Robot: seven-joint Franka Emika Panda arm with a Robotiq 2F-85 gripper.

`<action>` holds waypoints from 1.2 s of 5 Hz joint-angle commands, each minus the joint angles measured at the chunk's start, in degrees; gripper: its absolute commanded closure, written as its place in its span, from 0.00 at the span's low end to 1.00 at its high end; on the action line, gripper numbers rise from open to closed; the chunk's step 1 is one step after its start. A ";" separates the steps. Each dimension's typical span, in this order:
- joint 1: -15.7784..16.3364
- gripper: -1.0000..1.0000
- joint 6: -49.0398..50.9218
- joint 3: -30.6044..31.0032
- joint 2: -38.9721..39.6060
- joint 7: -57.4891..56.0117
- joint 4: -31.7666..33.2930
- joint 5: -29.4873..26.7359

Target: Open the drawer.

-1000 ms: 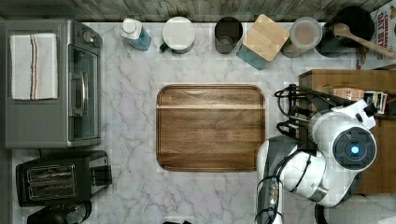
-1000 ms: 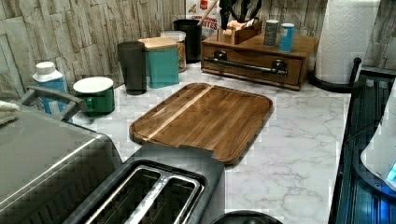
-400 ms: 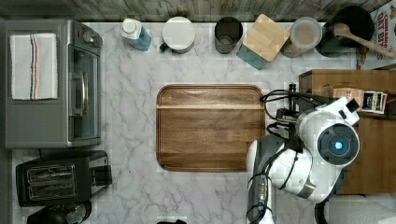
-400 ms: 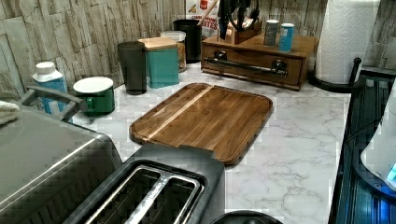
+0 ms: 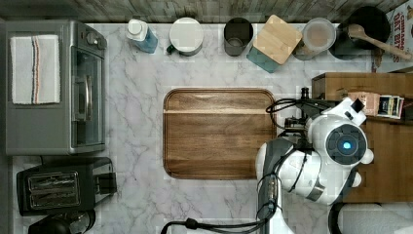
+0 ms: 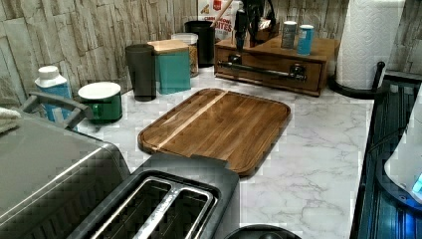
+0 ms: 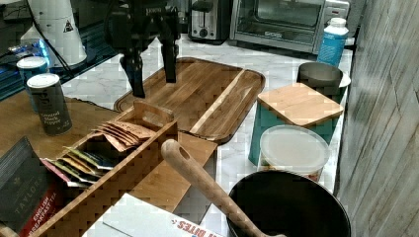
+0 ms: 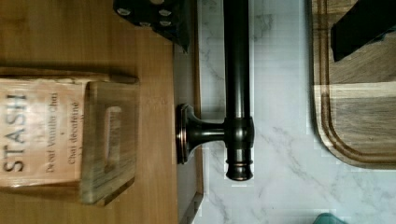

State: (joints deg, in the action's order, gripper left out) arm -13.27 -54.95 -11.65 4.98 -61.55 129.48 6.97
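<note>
A Franka Panda arm's claw [image 7: 152, 78] hangs with its two dark fingers [image 7: 134, 76] spread wide and nothing between them, poised above the end of the drawer's black bar handle [image 8: 236, 88]. The drawer [image 6: 268, 71], a wide, shallow medium-brown wooden front, sits shut in a low wooden cabinet against the far end of the marble counter [image 5: 141, 78] in the left view, just beyond the rounded cutting board [image 5: 219, 132]. In the wrist view the handle runs past one of its black mounts [image 8: 194, 133] and ends in a turned knob, with one finger beside the cabinet top and the other over the board's edge, so the bar lies between them. In the top view the white arm [image 5: 311, 165] crowds the top view's right, beside the board and over the cabinet. Two tins [image 6: 296, 37] stand on the cabinet top, near a wooden tea-bag caddy [image 7: 118, 148]. Along the wall stand a teal canister with a wooden lid [image 5: 272, 43], a dark cup [image 5: 238, 35], a green mug [image 6: 102, 99] and a blue bottle [image 5: 141, 35]. A toaster oven [image 5: 63, 87] and a toaster [image 5: 61, 187] line the top view's left.
</note>
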 commanded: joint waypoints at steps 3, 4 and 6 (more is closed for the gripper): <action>-1.61 0.00 -13.74 0.66 9.95 -3.85 4.24 -2.76; -1.89 0.00 -12.25 1.28 10.87 -4.28 2.98 -2.83; -2.13 0.00 0.50 4.78 7.48 -7.40 0.84 -6.64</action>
State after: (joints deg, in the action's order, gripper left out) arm -15.36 -60.54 -9.27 16.04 -64.74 132.27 1.95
